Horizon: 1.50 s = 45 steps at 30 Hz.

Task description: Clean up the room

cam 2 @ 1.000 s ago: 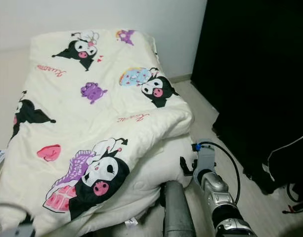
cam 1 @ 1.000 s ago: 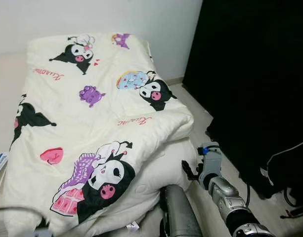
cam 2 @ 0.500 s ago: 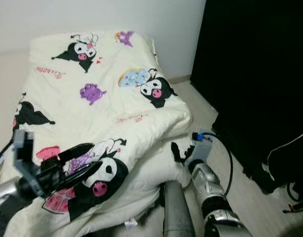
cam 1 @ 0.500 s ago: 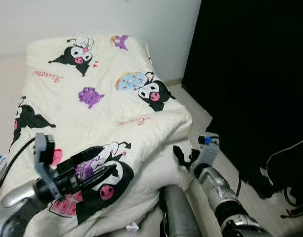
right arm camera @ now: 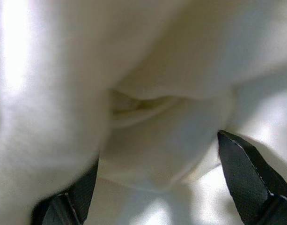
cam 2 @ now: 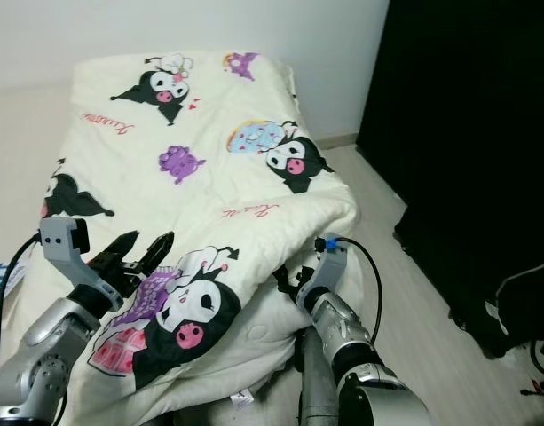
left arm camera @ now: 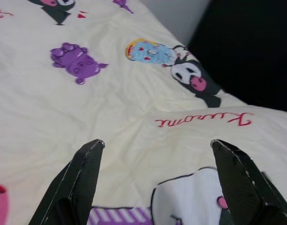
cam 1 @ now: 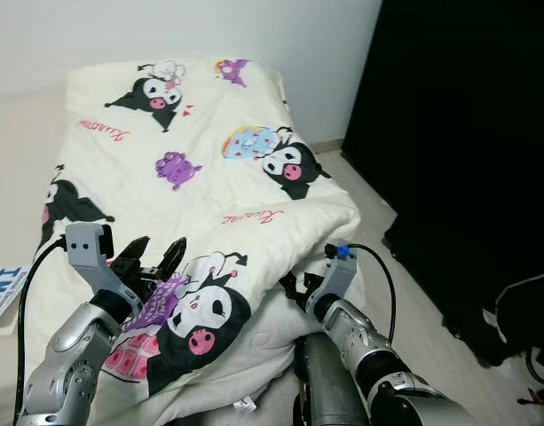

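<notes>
At the far left a blue-and-white printed item (cam 1: 0, 293) lay beside the bed (cam 1: 280, 324). The left gripper (cam 1: 154, 254) hovered just above the quilt (cam 1: 156, 191), near the bed's foot, over a black-and-white cartoon figure with a purple patch; its fingers (left arm camera: 84, 173) stood wide apart, holding nothing. The cream quilt, printed with cartoon characters, a purple creature, a pink heart and red script, covered the bed from the white wall (cam 1: 209, 31) down to the foot, where its right edge was folded back in a thick roll. The right gripper (cam 1: 295, 288) was pushed in at that folded edge, between the quilt and the white layer beneath; its fingers (right arm camera: 246, 176) were spread wide with cream fabric bulging between them, not pinched. A black cable looped from the right wrist. To the right ran pale floor (cam 1: 405, 297), then a large black mass (cam 1: 467, 133) with dark things at its foot.
</notes>
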Available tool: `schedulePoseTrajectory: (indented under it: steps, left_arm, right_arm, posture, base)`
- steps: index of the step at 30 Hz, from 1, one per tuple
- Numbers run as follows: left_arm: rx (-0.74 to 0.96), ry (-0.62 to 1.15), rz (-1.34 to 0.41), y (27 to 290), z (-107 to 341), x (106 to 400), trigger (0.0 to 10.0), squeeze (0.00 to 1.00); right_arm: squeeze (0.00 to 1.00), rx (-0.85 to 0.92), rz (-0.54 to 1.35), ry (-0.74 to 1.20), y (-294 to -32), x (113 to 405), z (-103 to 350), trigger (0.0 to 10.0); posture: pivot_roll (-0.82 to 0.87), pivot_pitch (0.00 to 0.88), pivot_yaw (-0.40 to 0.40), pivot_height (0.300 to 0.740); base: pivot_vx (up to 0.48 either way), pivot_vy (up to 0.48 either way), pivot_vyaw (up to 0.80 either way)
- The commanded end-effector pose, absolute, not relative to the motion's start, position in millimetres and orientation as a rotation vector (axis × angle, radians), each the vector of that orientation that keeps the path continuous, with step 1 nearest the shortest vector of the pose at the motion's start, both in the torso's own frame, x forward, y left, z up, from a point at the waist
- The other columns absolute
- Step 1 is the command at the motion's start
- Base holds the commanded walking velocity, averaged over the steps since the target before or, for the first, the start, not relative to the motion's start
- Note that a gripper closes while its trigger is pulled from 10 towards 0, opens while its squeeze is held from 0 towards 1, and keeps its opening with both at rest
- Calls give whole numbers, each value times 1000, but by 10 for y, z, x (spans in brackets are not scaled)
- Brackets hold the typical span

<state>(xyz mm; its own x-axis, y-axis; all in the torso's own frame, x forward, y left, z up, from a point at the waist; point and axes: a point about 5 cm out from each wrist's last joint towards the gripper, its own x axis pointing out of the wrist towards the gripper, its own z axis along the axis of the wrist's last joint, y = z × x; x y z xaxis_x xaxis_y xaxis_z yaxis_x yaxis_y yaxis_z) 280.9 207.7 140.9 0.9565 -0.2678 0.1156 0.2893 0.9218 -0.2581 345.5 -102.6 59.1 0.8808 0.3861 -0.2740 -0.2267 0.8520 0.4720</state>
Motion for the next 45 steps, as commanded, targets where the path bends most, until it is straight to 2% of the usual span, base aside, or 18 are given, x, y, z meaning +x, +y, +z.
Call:
schedulePoseTrajectory:
  steps: [1,4,9,10,11,19,21,31,32,36,39,40,43,45]
  left_arm:
    - [-275,-63,-273,2064,1351,2777,10000,0]
    - [-245,-38,-272,2023,1294,2743,10000,0]
    - [-219,-10,-266,2017,1233,2697,10000,0]
    - [-212,-5,-269,2022,1226,2683,10000,0]
    - [-206,-1,-271,2027,1219,2674,10000,0]
    - [-187,4,-270,2033,1212,2692,10000,0]
    - [-179,3,-279,2022,1204,2714,10000,0]
    - [-170,6,-290,1983,1167,2741,10000,0]
    - [-180,0,-296,1933,1150,2775,10000,0]
    - [-186,-2,-300,1911,1142,2788,10000,0]
    - [-201,8,-329,1778,1069,2832,10000,0]
    - [-201,8,-329,1778,1069,2832,10000,0]
    - [-206,17,-355,1686,1025,2851,10000,0]
    - [-206,17,-355,1686,1025,2851,10000,0]
  right_arm:
    - [0,414,339,428,-981,3402,503,10000]
    - [0,292,291,467,-1013,3405,467,10000]
    - [0,283,243,477,-1097,3393,429,10000]
    - [0,280,234,484,-1122,3380,408,1882]
    - [0,275,224,496,-1144,3366,384,0]
    - [0,252,158,476,-1270,3374,383,0]
    - [0,267,152,392,-1381,3460,523,0]
    - [0,213,124,343,-1635,3501,624,0]
    - [0,117,81,353,-1918,3419,654,0]
    - [0,84,62,362,-2016,3366,673,0]
    - [0,-74,-84,376,-2497,2938,1047,0]
    - [0,-74,-84,376,-2497,2938,1047,0]
    - [0,-153,-154,369,-2731,2711,1313,0]
    - [0,-153,-154,369,-2731,2711,1313,0]
  posture:
    - [-30,284,-22,580]
    - [-27,293,-25,580]
    - [-28,299,-21,580]
    - [-27,300,-18,580]
    - [-27,299,-16,580]
    - [-29,290,-14,580]
    - [-54,279,-13,580]
    - [-88,255,-29,580]
    - [-147,250,-53,580]
    - [-147,250,-53,580]
    - [-248,244,-79,580]
    - [-248,244,-79,580]
    - [-280,235,-86,580]
    - [-280,235,-86,580]
  base:
    - [0,0,0]
    - [0,0,0]
    - [0,0,0]
    - [0,0,0]
    - [0,0,0]
    - [0,0,0]
    - [0,0,0]
    - [0,0,0]
    - [0,0,0]
    - [0,0,0]
    - [0,0,0]
    - [0,0,0]
    - [0,0,0]
    - [0,0,0]
